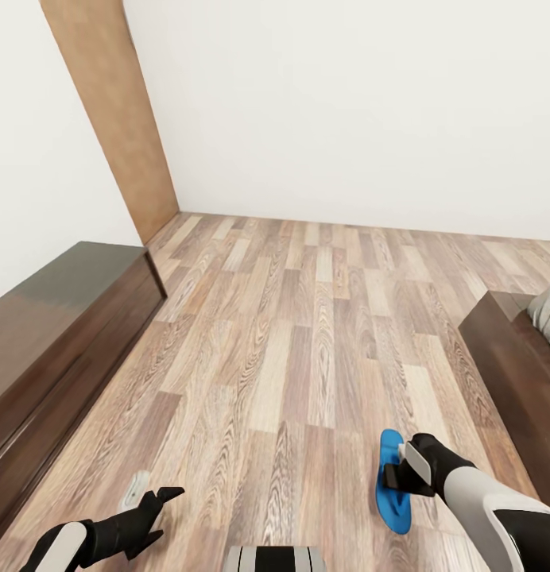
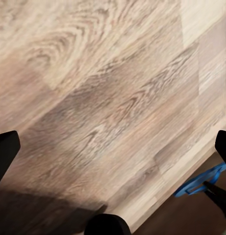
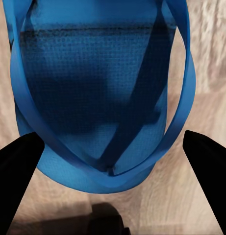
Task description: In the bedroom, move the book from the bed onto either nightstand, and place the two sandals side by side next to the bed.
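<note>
As its right gripper holds a bright blue flat sandal above wood-plank floor, the left gripper hangs spread-fingered.

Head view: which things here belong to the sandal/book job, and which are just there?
Job:
- blue sandal held off the floor by the right gripper
- bed, frame corner at the right edge
- left gripper, open, empty, over bare planks

Just there:
- long dark low cabinet along the left wall
- wood floor
- brown door panel
</note>
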